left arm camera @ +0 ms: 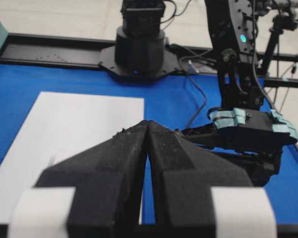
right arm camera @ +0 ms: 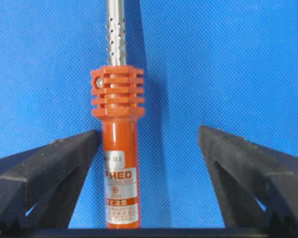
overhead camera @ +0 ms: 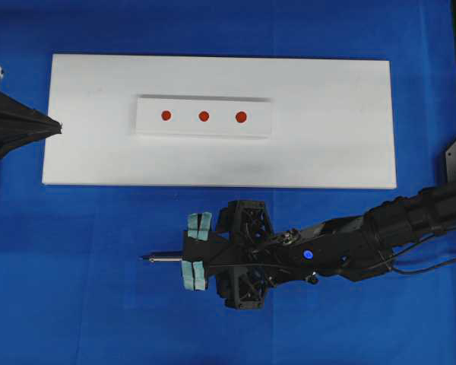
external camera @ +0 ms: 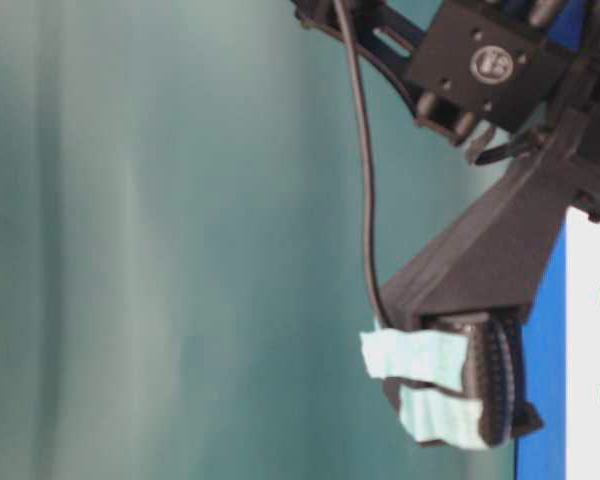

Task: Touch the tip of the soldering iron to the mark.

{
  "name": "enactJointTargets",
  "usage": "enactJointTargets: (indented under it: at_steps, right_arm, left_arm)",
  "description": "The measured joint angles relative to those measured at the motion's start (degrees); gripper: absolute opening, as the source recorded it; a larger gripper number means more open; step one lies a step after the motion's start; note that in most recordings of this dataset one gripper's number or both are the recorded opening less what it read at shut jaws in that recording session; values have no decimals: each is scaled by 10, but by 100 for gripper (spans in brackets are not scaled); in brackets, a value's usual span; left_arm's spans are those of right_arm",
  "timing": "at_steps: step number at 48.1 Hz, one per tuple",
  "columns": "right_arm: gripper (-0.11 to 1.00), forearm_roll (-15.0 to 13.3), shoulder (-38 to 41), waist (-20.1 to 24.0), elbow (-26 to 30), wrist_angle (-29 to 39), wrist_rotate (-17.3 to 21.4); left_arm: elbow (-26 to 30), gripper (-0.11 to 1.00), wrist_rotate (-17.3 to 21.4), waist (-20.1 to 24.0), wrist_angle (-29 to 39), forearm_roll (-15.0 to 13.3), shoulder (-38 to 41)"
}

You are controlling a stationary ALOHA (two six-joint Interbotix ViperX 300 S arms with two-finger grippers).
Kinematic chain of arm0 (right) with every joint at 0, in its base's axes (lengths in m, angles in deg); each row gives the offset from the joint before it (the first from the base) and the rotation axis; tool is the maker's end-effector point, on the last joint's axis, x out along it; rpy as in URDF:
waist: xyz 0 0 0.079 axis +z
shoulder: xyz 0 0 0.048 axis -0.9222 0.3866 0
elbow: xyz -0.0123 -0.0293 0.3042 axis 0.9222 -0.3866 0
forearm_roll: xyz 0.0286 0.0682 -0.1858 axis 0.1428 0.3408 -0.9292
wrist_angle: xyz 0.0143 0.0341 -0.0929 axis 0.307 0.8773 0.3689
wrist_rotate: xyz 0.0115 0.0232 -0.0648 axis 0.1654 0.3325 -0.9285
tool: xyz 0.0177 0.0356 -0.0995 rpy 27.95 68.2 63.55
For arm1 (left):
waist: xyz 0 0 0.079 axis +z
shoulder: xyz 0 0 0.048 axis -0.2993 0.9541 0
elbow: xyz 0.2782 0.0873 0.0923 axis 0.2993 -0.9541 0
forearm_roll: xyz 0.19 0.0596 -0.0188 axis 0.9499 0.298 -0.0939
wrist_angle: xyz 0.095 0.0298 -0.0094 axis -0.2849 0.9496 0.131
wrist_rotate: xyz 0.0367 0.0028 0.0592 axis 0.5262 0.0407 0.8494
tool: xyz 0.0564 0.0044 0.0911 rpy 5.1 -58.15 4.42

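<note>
The right gripper (right arm camera: 149,144) stands wide; the iron (right arm camera: 118,148) lies between its fingers on the blue counter (overhead camera: 76,289), against one finger, apart from the other. The left gripper (left arm camera: 148,130) is closed, empty, at the white board's (overhead camera: 327,152) left edge.

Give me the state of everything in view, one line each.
right gripper: open, jaws astride the iron's handle
left gripper: shut, holding nothing
soldering iron: lying on the blue mat, unclamped
three red marks: untouched, on the white block
</note>
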Motion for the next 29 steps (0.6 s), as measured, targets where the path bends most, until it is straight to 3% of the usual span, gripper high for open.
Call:
enactJointTargets:
  at_steps: [12, 29]
  right_arm:
    - [91, 2, -14, 4, 0, 17, -4]
    - [90, -1, -141, 21, -1, 107, -8]
  left_arm:
    - [0, 0, 0, 0, 0, 0, 0]
    - [0, 0, 0, 0, -1, 0, 0]
